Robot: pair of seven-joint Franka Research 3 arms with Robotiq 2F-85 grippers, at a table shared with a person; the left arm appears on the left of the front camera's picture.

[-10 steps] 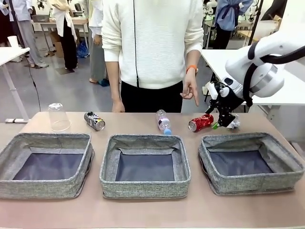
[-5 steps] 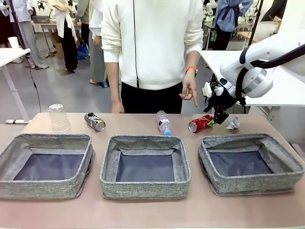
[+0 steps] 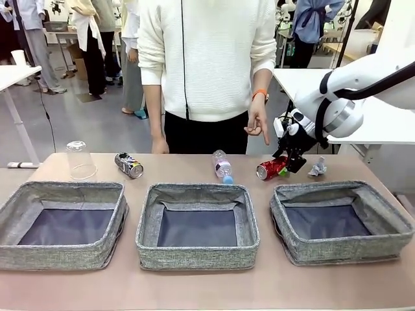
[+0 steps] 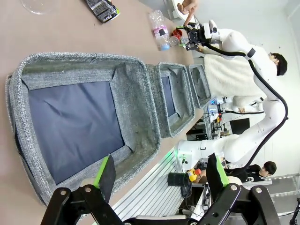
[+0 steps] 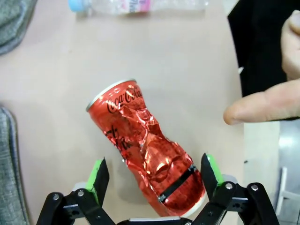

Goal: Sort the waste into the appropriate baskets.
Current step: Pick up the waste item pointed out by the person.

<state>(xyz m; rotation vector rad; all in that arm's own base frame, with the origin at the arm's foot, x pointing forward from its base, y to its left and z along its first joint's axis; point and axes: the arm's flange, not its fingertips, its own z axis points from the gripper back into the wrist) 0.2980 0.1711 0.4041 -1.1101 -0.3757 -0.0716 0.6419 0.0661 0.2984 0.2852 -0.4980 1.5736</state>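
Note:
A crushed red can lies on its side behind the right basket. My right gripper hangs open right over the can's far end, one green-padded finger on each side, not closed on it. A person's hand points down at the can, and its fingertip shows in the right wrist view. To the right lies a crumpled paper ball. My left gripper is open and empty by the left basket.
Along the far side lie a clear blue-capped bottle, a dark printed can and an upturned clear cup. The left basket and middle basket hold nothing. The person stands at the far edge.
My right gripper has shifted left from beside the paper ball to over the red can. The person's pointing hand and the waste have stayed where they were.

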